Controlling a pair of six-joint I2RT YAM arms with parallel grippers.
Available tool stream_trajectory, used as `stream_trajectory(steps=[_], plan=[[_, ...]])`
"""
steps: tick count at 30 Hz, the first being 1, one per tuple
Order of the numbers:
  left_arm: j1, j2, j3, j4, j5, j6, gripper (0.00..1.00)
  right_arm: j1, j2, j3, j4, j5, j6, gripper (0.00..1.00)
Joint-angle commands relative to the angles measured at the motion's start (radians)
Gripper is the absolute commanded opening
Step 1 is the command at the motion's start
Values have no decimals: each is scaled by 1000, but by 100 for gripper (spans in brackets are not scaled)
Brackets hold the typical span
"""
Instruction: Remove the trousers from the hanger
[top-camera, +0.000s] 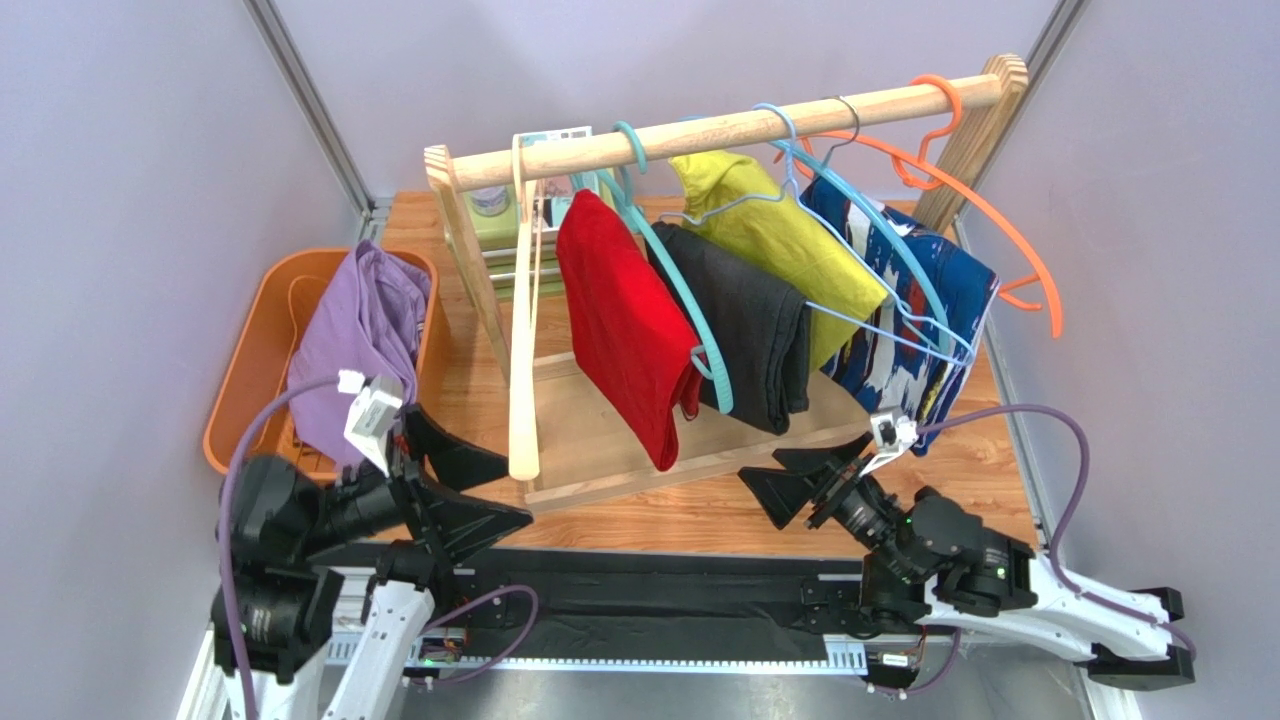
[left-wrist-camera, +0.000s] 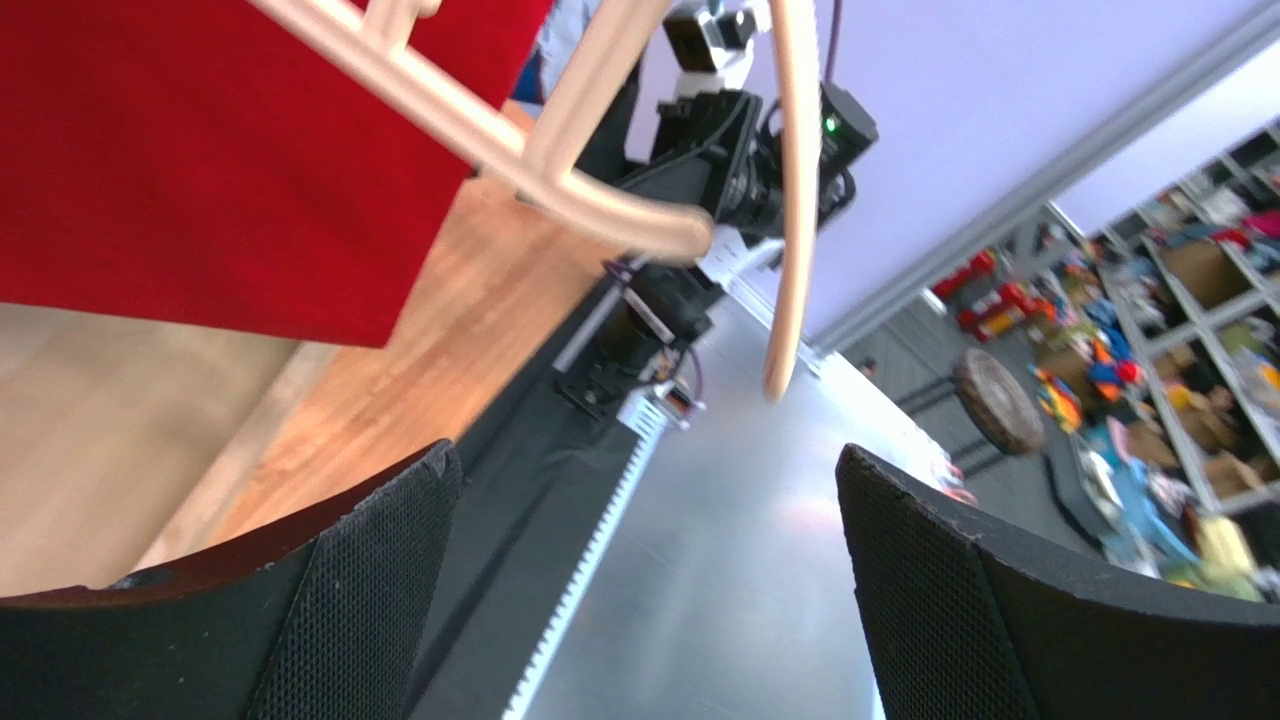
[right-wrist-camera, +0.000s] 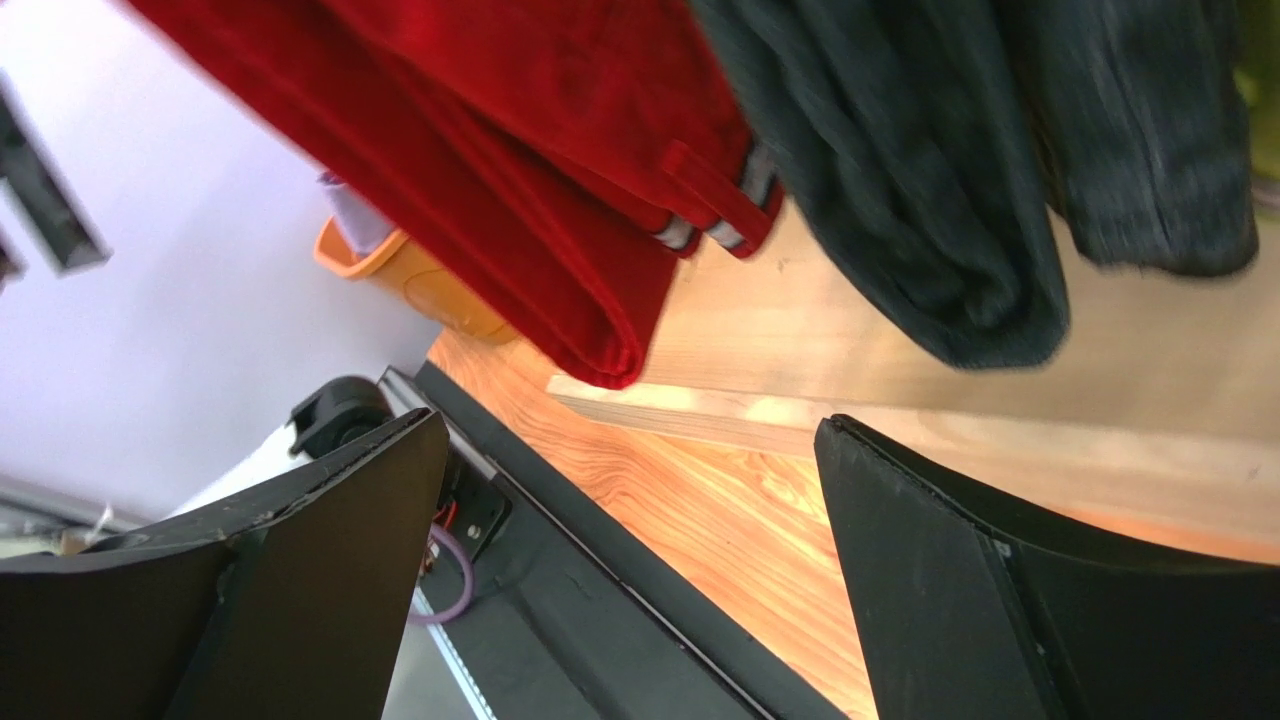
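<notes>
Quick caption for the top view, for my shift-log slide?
Trousers draped in the orange basket, cream hanger bare on the rail, left tool and right tool open nearby.

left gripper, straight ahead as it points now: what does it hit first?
Most likely the bare cream wooden hanger: its lower end hangs just past the open jaws of the left gripper. Depth is unclear in the wrist view, so the jaws may pass under it, toward the red cloth garment.

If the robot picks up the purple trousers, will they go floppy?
Probably floppy: the trousers lie slumped in soft folds in the basket. Likely light, since the cloth looks thin. They would probably dangle and swing when lifted.
</notes>
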Motion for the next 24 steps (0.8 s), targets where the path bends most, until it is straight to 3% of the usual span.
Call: stream_trajectory(steps=[1, 7, 10, 14, 18, 24], plan=[[-5, -178, -135, 221, -162, -230, 100, 3, -14, -67, 67, 114, 230, 100], [-5, -473, -299, 93, -420, -224, 99, 3, -61, -197, 42, 143, 409, 100], [-5, -441, -349, 26, -408, -177, 99, 5, -84, -228, -28, 169, 518, 100], [-5, -467, -471, -20, -509, -151, 100, 5, -83, -266, -96, 192, 685, 100], [-5, -469, -611, 43, -558, -199, 100, 5, -83, -295, -180, 209, 822, 100], [-5, -473, -795, 250, -527, -304, 99, 3, -65, -314, -225, 223, 811, 100]])
